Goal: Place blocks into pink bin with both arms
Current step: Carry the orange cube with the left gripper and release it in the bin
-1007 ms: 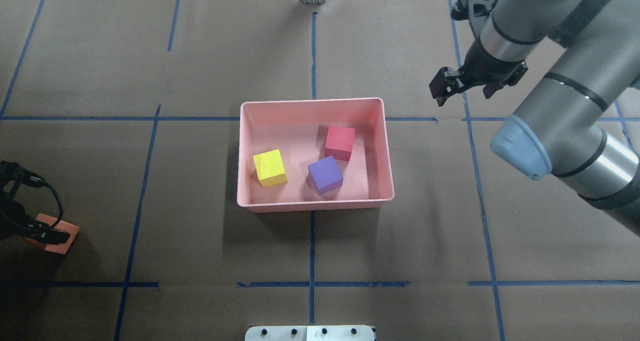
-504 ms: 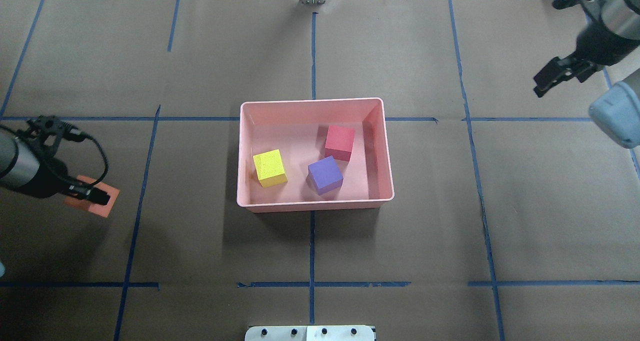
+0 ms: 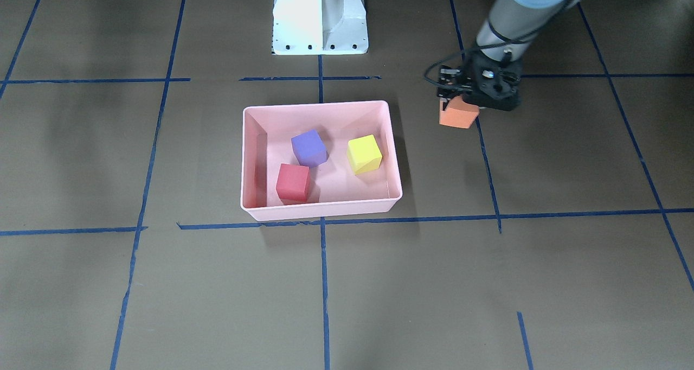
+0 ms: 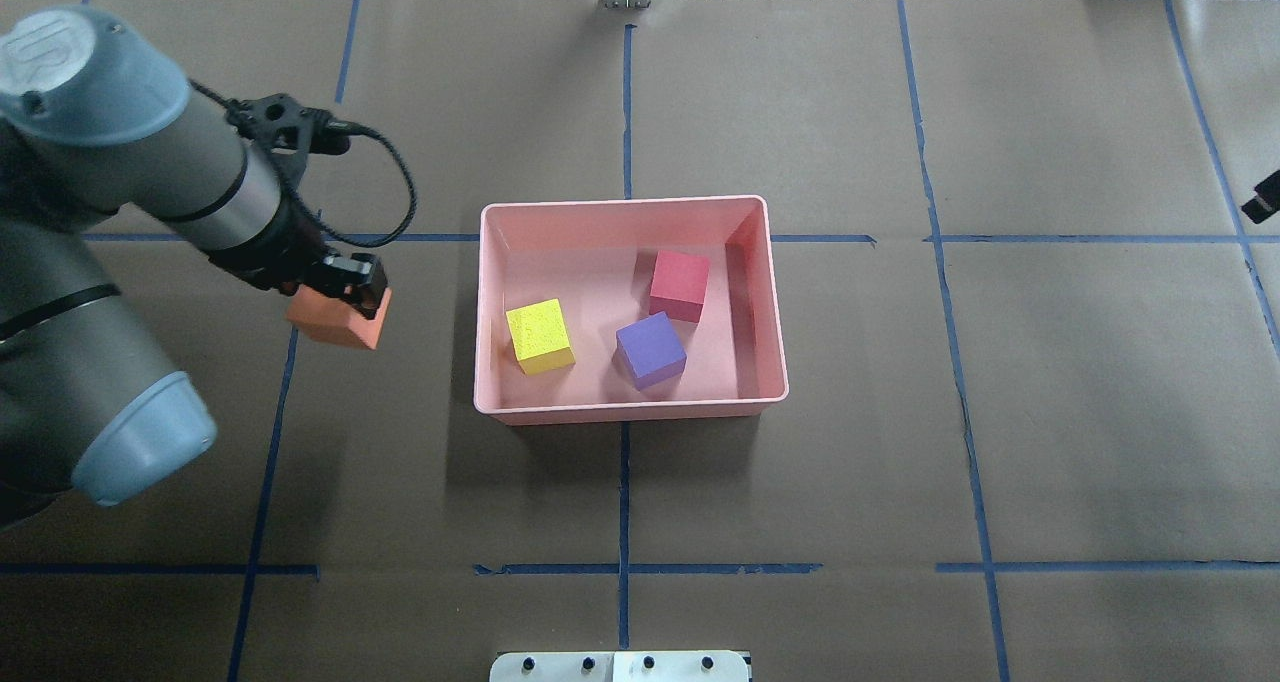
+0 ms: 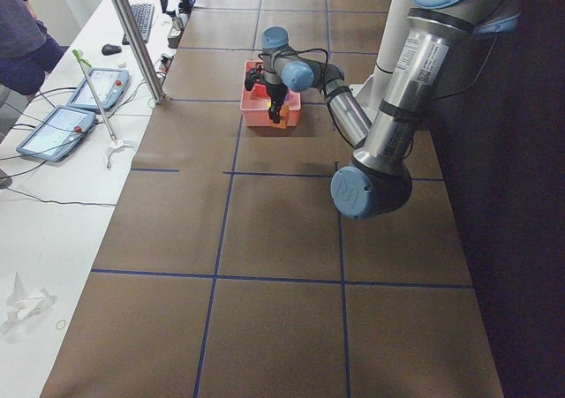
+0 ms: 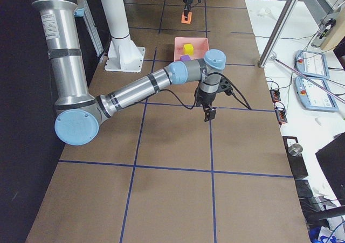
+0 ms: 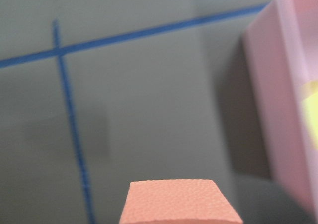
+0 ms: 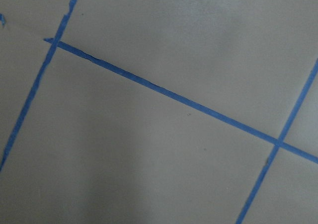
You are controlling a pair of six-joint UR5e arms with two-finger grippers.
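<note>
Pink bin [image 4: 625, 203] holds red block [image 4: 680, 280], purple block [image 4: 650, 348], yellow block [image 4: 540, 334]; orange block [image 4: 330, 328] outside.

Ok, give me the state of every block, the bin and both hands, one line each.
pink bin: upright, holding three blocks.
left hand: shut on the orange block.
orange block: held beside the pink bin, not yet in it.
red block: resting inside the pink bin.
purple block: resting inside the pink bin.
yellow block: resting inside the pink bin.
right hand: away from the pink bin; open.

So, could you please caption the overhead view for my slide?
Left arm holds orange block beside pink bin containing three blocks.
</note>
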